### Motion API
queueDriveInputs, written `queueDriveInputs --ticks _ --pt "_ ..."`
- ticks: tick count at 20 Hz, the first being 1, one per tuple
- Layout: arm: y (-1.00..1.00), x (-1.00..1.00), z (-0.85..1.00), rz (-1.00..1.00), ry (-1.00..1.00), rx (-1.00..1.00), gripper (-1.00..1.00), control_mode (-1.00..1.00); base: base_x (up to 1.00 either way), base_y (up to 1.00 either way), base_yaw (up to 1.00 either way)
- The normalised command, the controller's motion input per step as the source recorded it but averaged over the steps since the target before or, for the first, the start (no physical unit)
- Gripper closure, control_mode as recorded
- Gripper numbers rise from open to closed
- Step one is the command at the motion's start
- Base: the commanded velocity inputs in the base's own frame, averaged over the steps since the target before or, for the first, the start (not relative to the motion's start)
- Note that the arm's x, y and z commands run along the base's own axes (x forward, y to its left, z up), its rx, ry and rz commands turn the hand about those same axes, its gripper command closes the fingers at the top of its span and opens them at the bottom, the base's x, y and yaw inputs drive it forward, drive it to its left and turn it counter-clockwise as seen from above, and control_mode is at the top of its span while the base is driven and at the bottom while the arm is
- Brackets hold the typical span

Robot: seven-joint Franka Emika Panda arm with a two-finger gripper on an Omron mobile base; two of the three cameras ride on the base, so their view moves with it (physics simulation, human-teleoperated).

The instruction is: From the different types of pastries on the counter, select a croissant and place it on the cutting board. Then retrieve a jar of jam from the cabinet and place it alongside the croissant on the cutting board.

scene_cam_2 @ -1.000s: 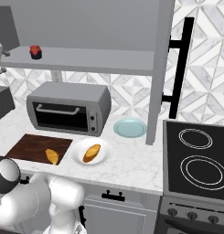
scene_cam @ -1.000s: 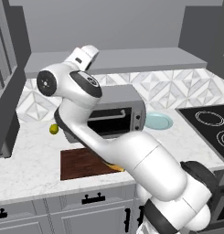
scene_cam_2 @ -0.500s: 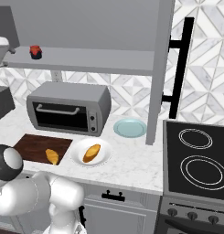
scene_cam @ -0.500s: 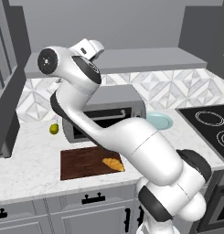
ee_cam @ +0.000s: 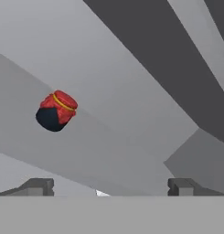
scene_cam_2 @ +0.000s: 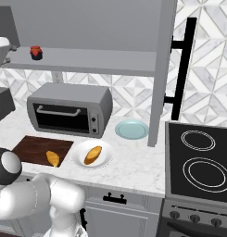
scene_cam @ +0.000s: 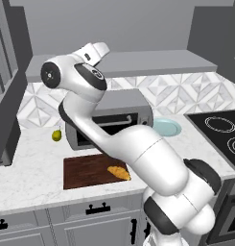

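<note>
No writing to read anywhere. The tool (ee_cam: 110,186) is up at the cabinet (scene_cam_2: 87,28), fingers (ee_cam: 38,186) spread wide and empty, the jar of jam (ee_cam: 56,110) well ahead of them on the ledge (scene_cam_2: 87,61), near its left end. It looks tilted, though that may be the camera's roll. The arm has swung higher than a second ago. The croissant (scene_cam: 119,172) lies at the cutting board's (scene_cam: 85,170) right edge on the surface (scene_cam_2: 133,166).
</note>
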Motion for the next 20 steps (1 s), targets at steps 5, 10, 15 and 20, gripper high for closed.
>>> queueDriveInputs --ticks 5,10,15,20 --pt "-0.01 0.34 -0.01 -0.01 0.0 0.05 -1.0 -1.0 0.0 0.0 0.0" --pt "0.05 0.71 0.0 -0.1 0.0 0.09 -1.0 -1.0 0.0 0.0 0.0" --pt "0.48 0.52 0.0 -0.14 0.0 0.04 -1.0 -1.0 0.0 0.0 0.0" --pt "0.45 0.31 0.03 -0.1 0.0 0.06 -1.0 -1.0 0.0 0.0 0.0"
